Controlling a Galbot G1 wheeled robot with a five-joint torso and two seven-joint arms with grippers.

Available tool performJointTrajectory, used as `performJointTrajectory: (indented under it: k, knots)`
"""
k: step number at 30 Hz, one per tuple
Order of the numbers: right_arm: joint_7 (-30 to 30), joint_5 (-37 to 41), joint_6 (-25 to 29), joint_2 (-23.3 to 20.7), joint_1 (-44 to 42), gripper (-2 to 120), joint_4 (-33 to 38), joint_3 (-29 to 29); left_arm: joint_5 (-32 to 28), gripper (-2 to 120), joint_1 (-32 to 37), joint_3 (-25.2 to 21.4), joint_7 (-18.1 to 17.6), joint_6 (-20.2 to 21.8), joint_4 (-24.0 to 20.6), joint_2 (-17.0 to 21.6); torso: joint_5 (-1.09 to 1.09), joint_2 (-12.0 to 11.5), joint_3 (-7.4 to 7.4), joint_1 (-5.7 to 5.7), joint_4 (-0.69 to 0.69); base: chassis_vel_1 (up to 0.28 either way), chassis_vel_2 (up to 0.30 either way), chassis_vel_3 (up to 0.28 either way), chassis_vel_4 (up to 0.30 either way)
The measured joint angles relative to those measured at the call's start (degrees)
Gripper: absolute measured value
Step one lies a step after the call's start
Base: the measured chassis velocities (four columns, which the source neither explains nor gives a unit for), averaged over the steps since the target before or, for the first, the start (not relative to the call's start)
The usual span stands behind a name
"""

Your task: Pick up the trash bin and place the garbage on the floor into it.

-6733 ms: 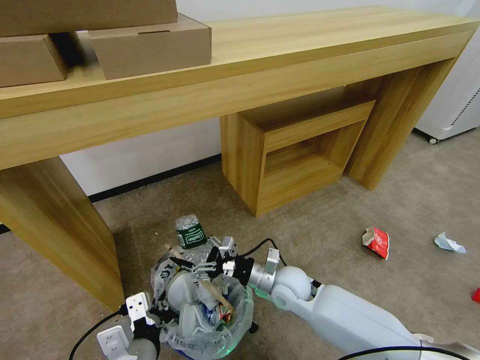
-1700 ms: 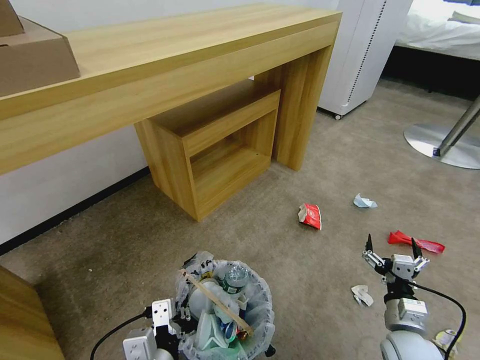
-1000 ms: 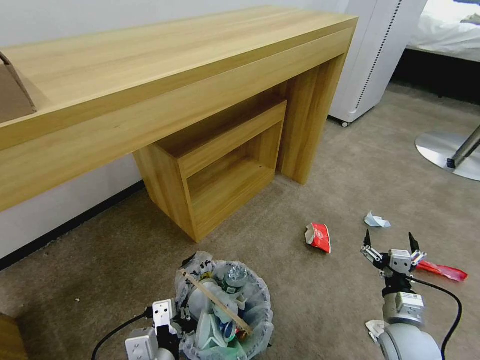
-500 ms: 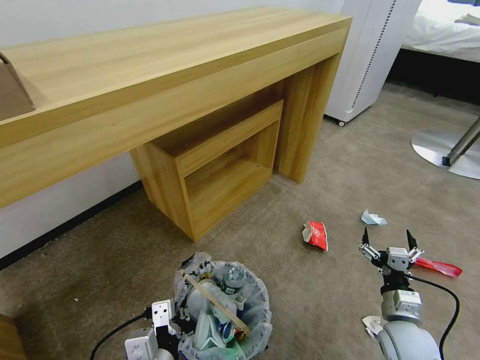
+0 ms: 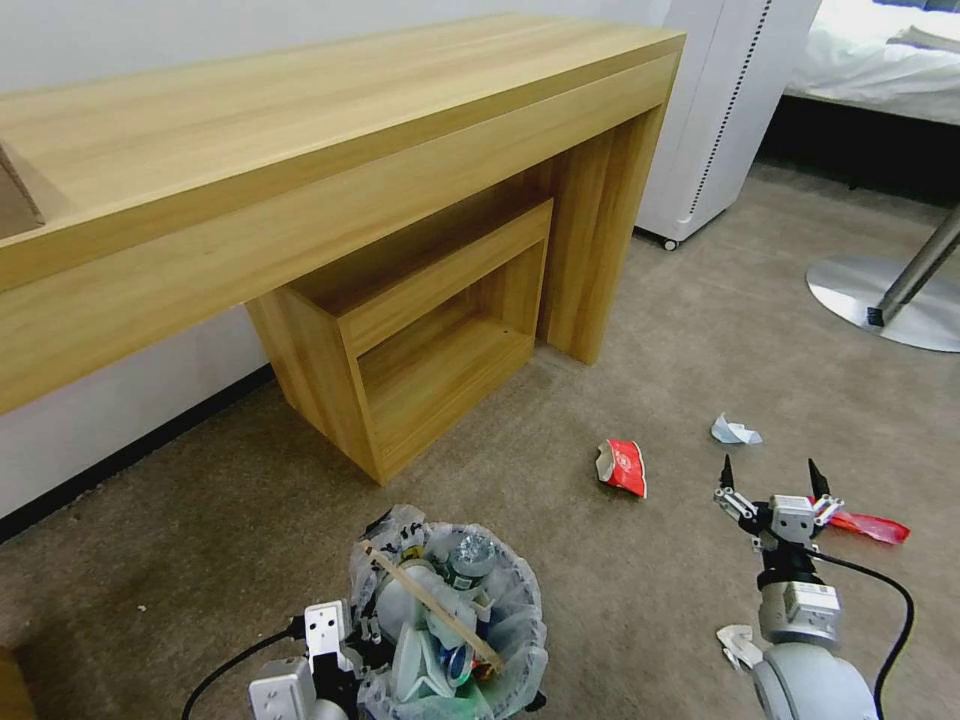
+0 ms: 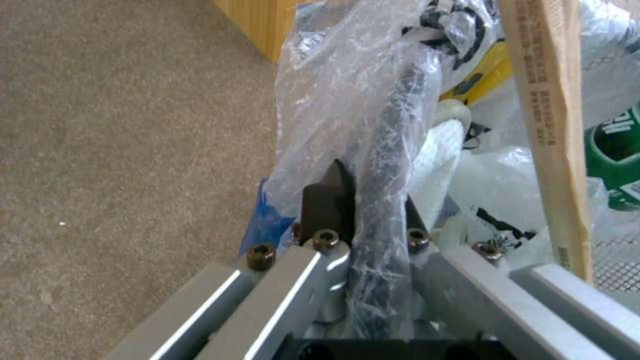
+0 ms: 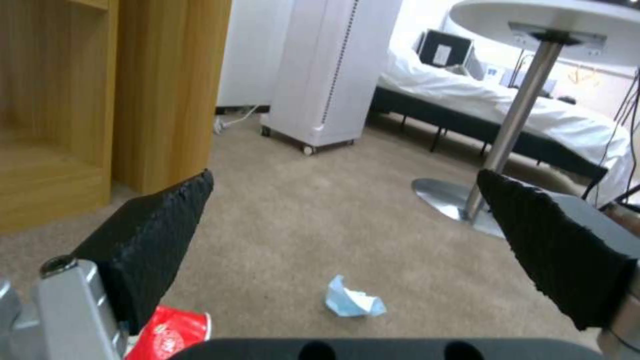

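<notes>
Beige carpet [image 5: 560, 590] is covering the floor under a long wooden desk [image 5: 300, 170] that is filling the upper left of the head view. At the bottom centre of that view the trash bin [image 5: 450, 620] is sitting stuffed with litter, a wooden stick [image 5: 430, 605] lying across its top. The left gripper [image 6: 363, 210] is clamping the bin's bag-wrapped dark rim, a grip the left wrist view is showing close up, along with small print on the stick that is too fine to read and part of a green label [image 6: 617, 160] with white lettering, cut off. At the lower right the right gripper [image 5: 772, 478] is hovering with its fingers spread wide and nothing between them. A red packet [image 5: 622, 467], a blue-white crumpled wrapper [image 5: 735, 432] and a flat red wrapper [image 5: 868, 526] are lying on the carpet near it, and a white scrap [image 5: 738, 643] sits beside the arm. The right wrist view is adding a bed [image 7: 493, 105] and a round table on a metal post [image 7: 517, 112]. Compared with half a second ago, the whole head view is shifting slightly, while the right gripper is staying just as open.
</notes>
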Motion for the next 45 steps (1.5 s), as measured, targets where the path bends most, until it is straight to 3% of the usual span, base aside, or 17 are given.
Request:
performJointTrajectory:
  k: [13,26,34,39,45]
  knots:
    - [-0.55,0.46,1.11,0.23,0.36,100,-1.07,-0.65,0.03,0,-0.01,-0.59,-0.01,-0.08,-0.22,-0.05,0.0,0.01,0.0,0.0,0.0,-0.004,0.006,0.005,-0.004]
    - [0.12,1.19,1.08,-0.88,1.85,100,-1.71,-1.2,-0.72,0,-1.03,-0.97,-0.08,-0.11,0.09,0.27,0.0,0.0,0.03,0.01,0.01,-0.12,0.122,0.128,-0.117]
    - [7.48,0.34,-4.49,-4.16,2.31,100,-0.76,1.66,-1.3,0,-1.53,-1.09,-0.43,-0.12,0.39,0.44,0.0,0.0,-0.01,0.0,0.0,-0.017,-0.002,0.004,-0.01]
    - [7.92,2.29,-6.99,-7.4,1.37,100,-0.86,6.69,-1.16,0,-1.24,-1.12,-0.43,-0.12,0.4,0.45,0.0,0.0,0.0,0.0,0.0,0.0,0.0,0.0,0.0]
    - [9.71,5.23,-9.99,-7.64,0.71,100,-1.06,7.61,-0.81,0,-1.07,-0.98,-0.37,-0.14,0.36,0.46,0.0,0.0,0.0,0.0,-0.01,0.0,0.0,0.0,0.0]
